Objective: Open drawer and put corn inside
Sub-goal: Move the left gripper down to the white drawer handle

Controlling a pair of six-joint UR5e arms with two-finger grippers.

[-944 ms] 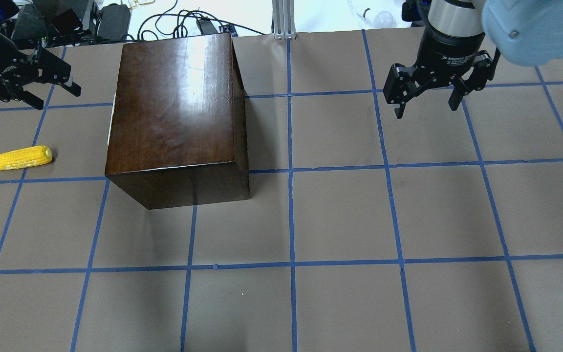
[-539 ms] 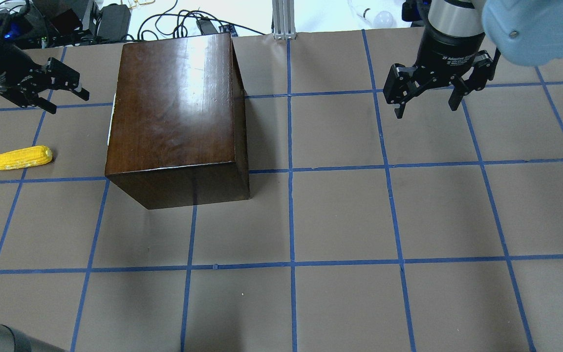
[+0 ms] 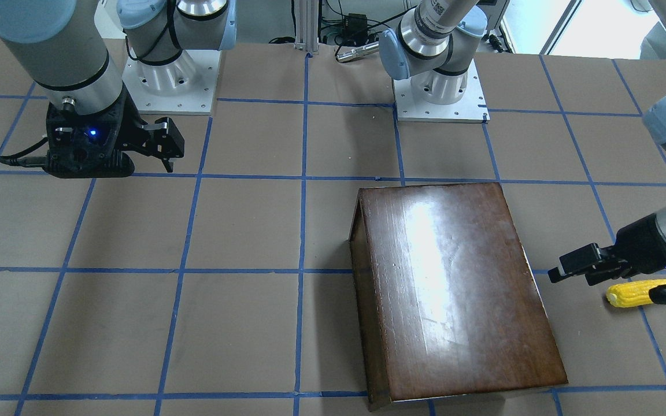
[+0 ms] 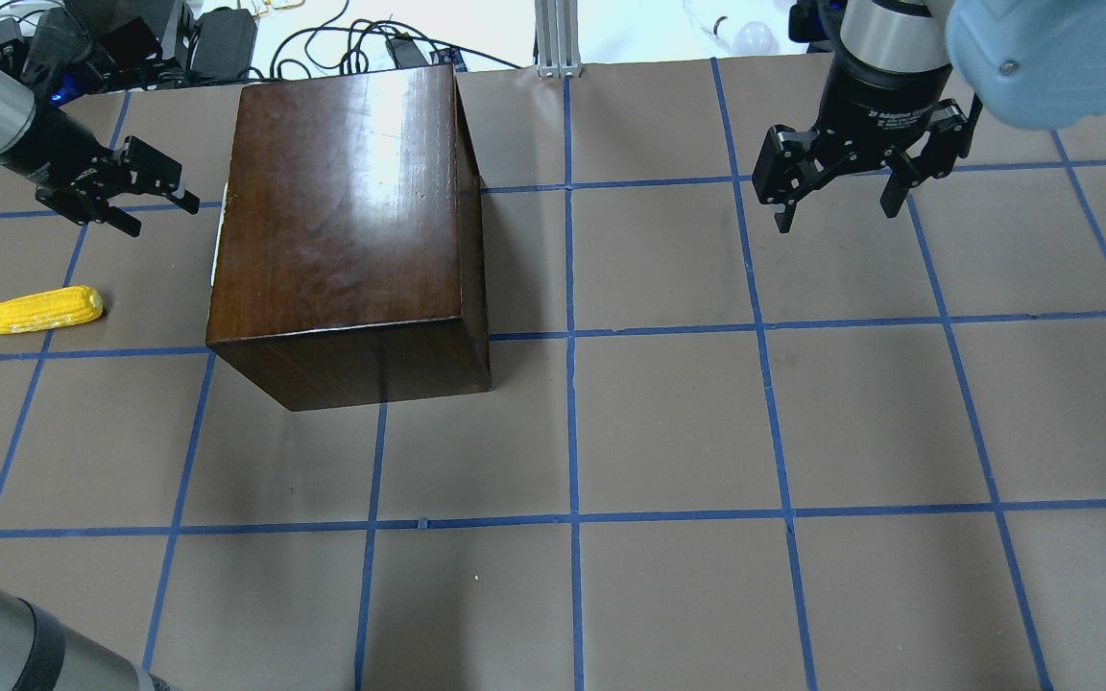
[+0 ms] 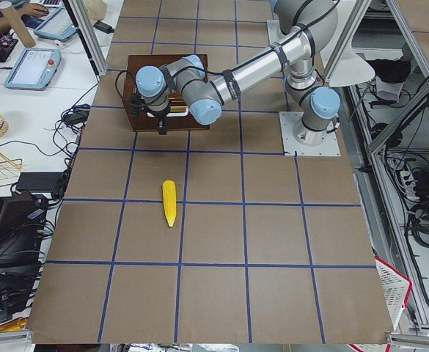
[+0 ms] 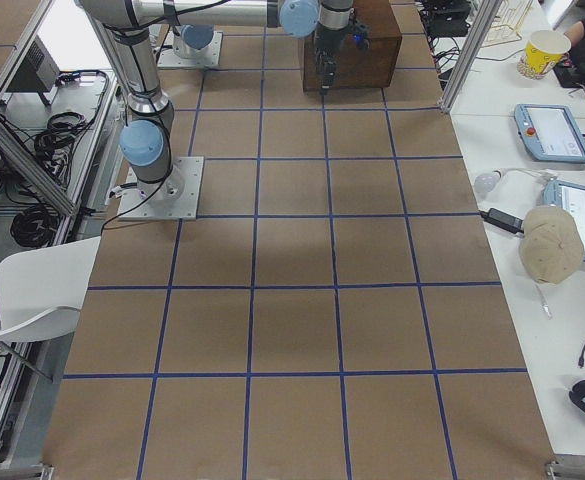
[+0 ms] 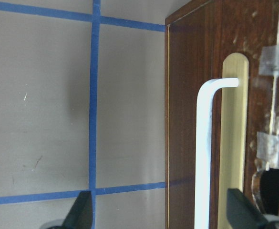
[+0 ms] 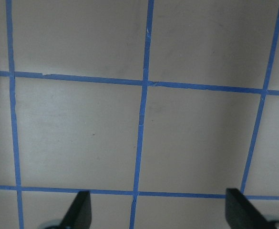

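Note:
The glossy dark-brown cabinet stands at the back left of the table in the overhead view, at the front right in the front view. Its drawer is shut; the dark front panel with a white bar handle faces left. The yellow corn lies on the table left of the cabinet in the overhead view, right of it in the front view and in front of it in the left side view. My left gripper is open and empty, close to the drawer front and apart from it, its fingertips spread wide. My right gripper is open and empty at the back right.
The table is brown paper with a blue tape grid. Cables and boxes lie beyond the far edge. The two arm bases stand at the robot's side.
My left gripper has moved right and down in the overhead view, closer to the cabinet's left face. The right arm, the corn and the cabinet have not moved.

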